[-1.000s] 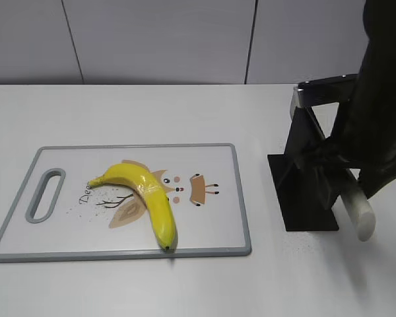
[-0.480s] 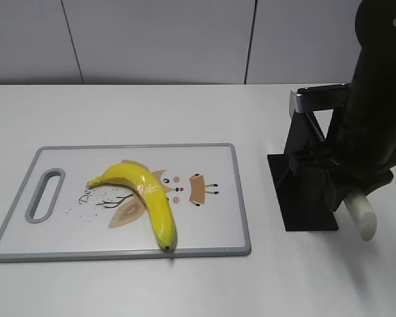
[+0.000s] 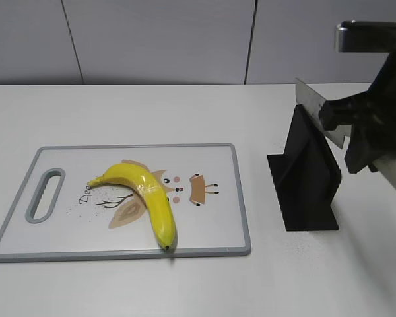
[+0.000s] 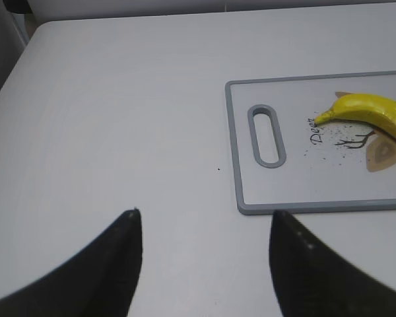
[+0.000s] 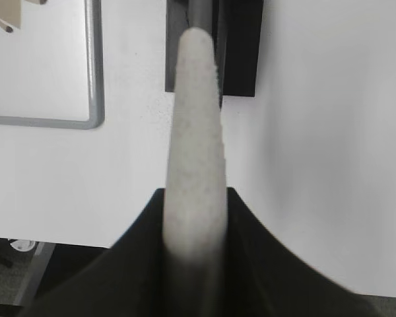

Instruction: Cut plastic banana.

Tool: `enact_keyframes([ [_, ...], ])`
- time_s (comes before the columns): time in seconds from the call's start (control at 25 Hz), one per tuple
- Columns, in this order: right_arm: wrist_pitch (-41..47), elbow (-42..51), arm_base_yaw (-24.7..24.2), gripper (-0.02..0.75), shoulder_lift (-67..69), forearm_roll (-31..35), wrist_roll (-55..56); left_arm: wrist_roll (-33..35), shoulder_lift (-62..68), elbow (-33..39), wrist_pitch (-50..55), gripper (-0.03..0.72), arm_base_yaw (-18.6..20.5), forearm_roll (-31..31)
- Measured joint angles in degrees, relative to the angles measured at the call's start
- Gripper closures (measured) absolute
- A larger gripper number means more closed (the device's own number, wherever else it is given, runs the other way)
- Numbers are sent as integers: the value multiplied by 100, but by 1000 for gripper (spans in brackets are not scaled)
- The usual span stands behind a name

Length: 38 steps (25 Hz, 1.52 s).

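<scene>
The plastic banana (image 3: 148,198) is glossy yellow and lies curved on the grey-rimmed white cutting board (image 3: 244,198), stem end to the left. It also shows in the left wrist view (image 4: 376,112). My right gripper (image 3: 360,139) is shut on the white handle (image 5: 195,132) of a knife. The knife's metal blade (image 3: 310,105) points up and left, above the black knife holder (image 3: 307,178). My left gripper (image 4: 204,221) is open and empty over bare table to the left of the board (image 4: 232,145). It is out of the exterior view.
The knife holder stands on the white table to the right of the board, and it shows below the knife in the right wrist view (image 5: 241,46). The board's corner (image 5: 92,79) lies to its left. A grey panelled wall (image 3: 158,39) runs behind the table.
My right gripper has risen with the knife. The blade has come up out of the black holder. The banana and board have not moved.
</scene>
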Motion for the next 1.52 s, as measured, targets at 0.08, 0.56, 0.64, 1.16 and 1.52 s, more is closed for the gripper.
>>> enact_keyframes([
  [0.08,22,-44,0,573,-236,-28,13,0,0,0,0,96,0,0],
  [0.56,33,-500,11,576,-702,257,-1456,187,18,-7,-26,107,0,-105],
  [0.64,-132,-507,11,576,-688,522,-2388,322,166,-80,-88,118,0,-238],
  [1.16,-155,-1577,11,576,654,1139,-6442,3374,2929,-930,-1024,127,-201,-2224],
  [1.52,286,-2349,83,576,1651,1990,-8553,5436,5562,-2571,-127,135,-1111,-2507],
])
